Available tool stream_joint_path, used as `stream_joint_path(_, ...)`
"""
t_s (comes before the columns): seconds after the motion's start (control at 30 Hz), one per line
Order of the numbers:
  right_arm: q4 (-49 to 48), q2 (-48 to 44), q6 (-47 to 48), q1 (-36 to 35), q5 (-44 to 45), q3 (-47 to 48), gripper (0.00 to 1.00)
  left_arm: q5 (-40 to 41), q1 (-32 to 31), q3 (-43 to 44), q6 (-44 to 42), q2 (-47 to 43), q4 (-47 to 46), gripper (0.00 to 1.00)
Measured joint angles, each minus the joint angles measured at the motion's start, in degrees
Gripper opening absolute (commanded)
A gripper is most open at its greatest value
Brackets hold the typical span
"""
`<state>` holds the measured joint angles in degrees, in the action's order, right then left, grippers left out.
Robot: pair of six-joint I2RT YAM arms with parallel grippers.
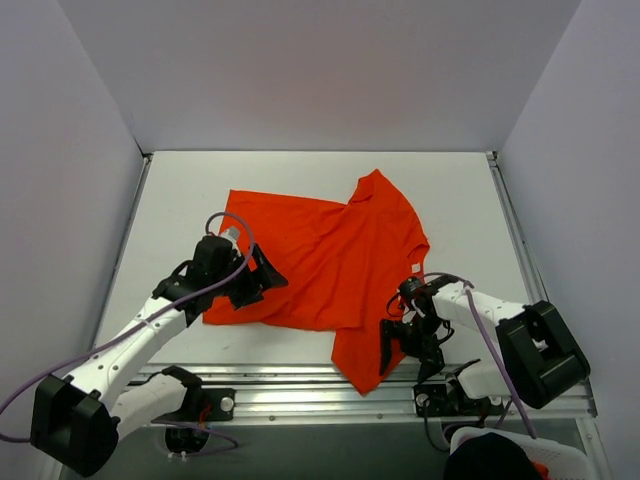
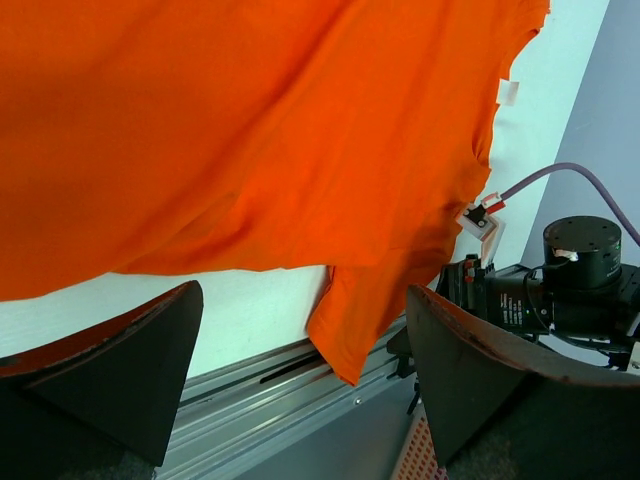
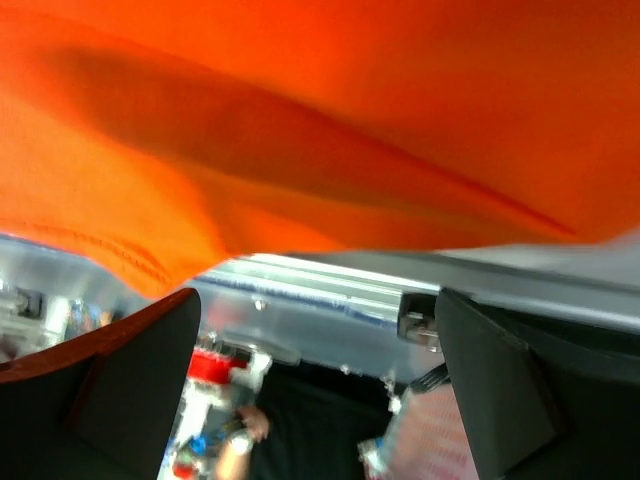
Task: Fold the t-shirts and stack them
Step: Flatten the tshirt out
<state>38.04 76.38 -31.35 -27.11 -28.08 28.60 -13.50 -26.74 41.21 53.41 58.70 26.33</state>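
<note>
The orange t-shirt (image 1: 330,250) lies wrinkled on the table (image 1: 300,175), one part hanging over the near rail (image 1: 290,385), so folding seems only at its beginning. The left gripper (image 1: 262,283) (at the shirt's near-left edge) and the right gripper (image 1: 400,350) both stand spread wide, holding nothing; next each must pinch a cloth edge. A white basket is visible at the near right, off the table.

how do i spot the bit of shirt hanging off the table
Follow the near edge of the white table to the metal rail. One pointed flap of the orange t-shirt droops over it beside the right gripper; the rest lies on the table.
</note>
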Motion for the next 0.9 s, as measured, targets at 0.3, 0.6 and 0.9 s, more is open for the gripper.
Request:
stream_joint_path(0.3, 1.5, 5.2, 3.1, -7.3, -6.3, 2.8, 1.00, 1.4, -1.0, 0.2, 2.0, 4.8, -3.0, 0.91)
stream_joint_path(0.6, 7.9, 2.9, 4.7, -12.5, -4.6, 5.0, 1.00, 2.5, -2.1, -0.8, 7.4, 3.2, -7.6, 0.91)
stream_joint_path(0.9, 16.4, -3.7, 3.1, -13.5, 1.0, 8.6, 1.00, 3.0, -6.8, 3.2, 8.0, 10.6, -7.5, 0.91)
